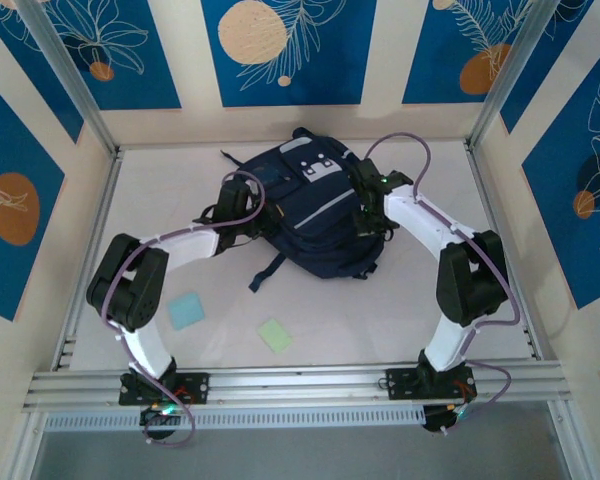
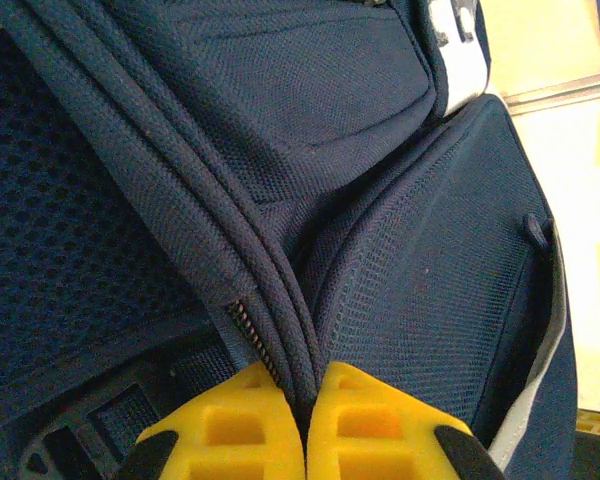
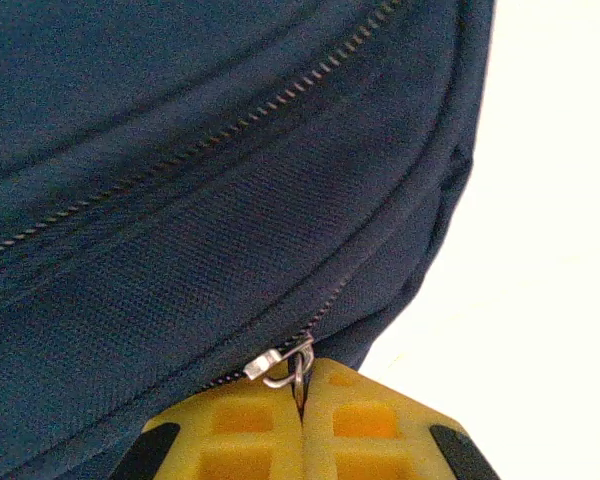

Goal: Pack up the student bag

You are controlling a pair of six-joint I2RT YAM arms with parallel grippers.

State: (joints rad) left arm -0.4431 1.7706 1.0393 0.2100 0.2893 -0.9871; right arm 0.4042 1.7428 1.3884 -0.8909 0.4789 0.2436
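Jaws of left gripper [image 2: 305, 425] clamped on piped seam [image 2: 275, 320] of large navy-blue fabric backpack [image 1: 315, 215], lying in middle of worktop [image 1: 400, 320]; right gripper [image 3: 302, 405] jaws pinched on small metal zip pull [image 3: 280, 362]. Judged soft, floppy, bulky; best held at stiffer seams.

White table [image 1: 400, 310] bears student bag [image 1: 310, 215], blue square [image 1: 186, 310], green square [image 1: 275, 334].

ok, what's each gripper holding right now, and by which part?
Both hold the student bag: left gripper pinches a piped fabric seam; right gripper pinches the metal zipper pull.
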